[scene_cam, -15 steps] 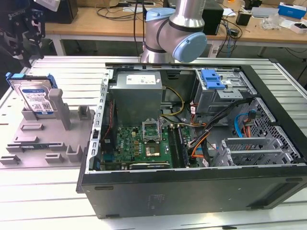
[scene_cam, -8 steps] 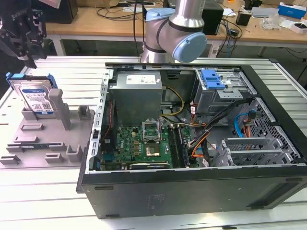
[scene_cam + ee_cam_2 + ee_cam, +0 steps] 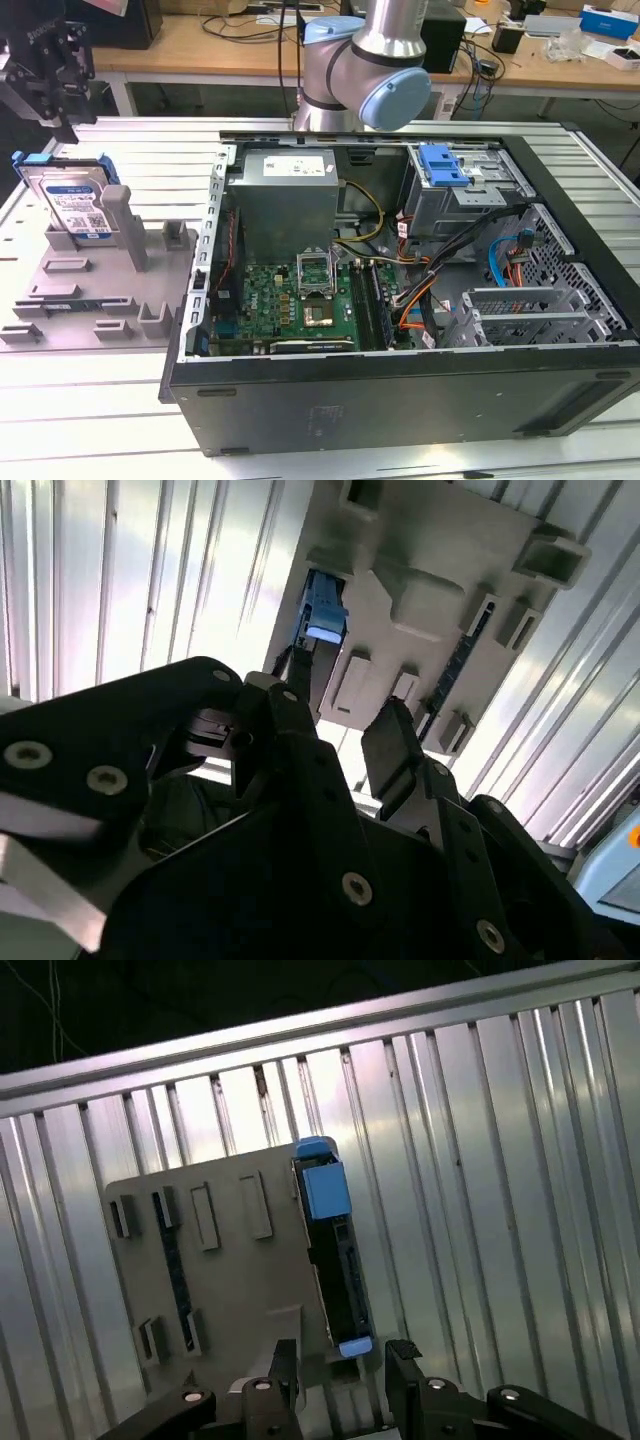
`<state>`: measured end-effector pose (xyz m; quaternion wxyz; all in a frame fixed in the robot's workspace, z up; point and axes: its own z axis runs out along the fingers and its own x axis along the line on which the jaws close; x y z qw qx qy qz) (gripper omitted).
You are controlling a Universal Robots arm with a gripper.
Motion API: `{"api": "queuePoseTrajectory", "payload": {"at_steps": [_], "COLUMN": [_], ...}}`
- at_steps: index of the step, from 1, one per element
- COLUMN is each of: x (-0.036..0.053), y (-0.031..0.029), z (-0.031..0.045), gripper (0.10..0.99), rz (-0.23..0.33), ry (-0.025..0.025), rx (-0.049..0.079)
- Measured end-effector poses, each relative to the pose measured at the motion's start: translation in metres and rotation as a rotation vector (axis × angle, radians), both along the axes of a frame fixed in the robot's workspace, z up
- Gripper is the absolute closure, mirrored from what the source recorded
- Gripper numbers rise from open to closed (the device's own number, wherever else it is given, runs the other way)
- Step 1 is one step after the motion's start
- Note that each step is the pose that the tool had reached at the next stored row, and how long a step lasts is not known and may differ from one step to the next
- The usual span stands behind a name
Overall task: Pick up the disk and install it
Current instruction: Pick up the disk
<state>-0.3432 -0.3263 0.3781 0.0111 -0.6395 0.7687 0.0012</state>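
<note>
We record the gripper (image 3: 45, 75) high at the exterior view's left, a black body cut off by the frame's top and left edges, with its tips hard to separate from the dark background there. In both wrist views the fingers (image 3: 285, 1365) are spread apart with nothing pinched between them, and their roots run out of frame. The gripper (image 3: 343, 1355) hangs over the disk and is apart from it; we see no contact. The disk (image 3: 68, 200) stands tilted on edge in a grey holder plate (image 3: 100, 290) at the exterior view's left, label facing the camera and blue bracket showing along its upper edge. A grey upright of the holder hides its lower corner. In both wrist views the disk (image 3: 335, 1260) shows edge-on, so its label cannot be seen. In the second wrist view the gripper (image 3: 340, 695) covers much of the disk (image 3: 322, 615). The holder rests on a ribbed metal surface (image 3: 150, 160). An open computer case (image 3: 400, 400) lies at the exterior view's centre and right, a blue latch piece (image 3: 443, 165) in its upper bay. The arm (image 3: 375, 60) rises behind the case, its top cut off.
</note>
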Motion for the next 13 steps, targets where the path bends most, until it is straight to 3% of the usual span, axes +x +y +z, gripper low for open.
{"api": "queuePoseTrajectory", "payload": {"at_steps": [2, 4, 7, 10, 11, 13], "x": [-0.0002, -0.0028, -0.0219, -0.0334, -0.0367, -0.0431], "y": [0.0011, 0.0040, 0.0128, 0.0142, 0.0144, 0.0144], "z": [-0.0008, -0.0010, -0.0027, -0.0045, -0.0051, -0.0073], "gripper": [0.604, 0.604, 0.604, 0.604, 0.604, 0.604], "rz": [0.056, 0.059, 0.059, 0.060, 0.060, 0.063], "ry": [-0.0001, 0.0000, 0.0000, 0.0006, 0.0020, 0.0095], "rx": [0.000, 0.000, 0.000, 0.000, 0.000, 0.000]}}
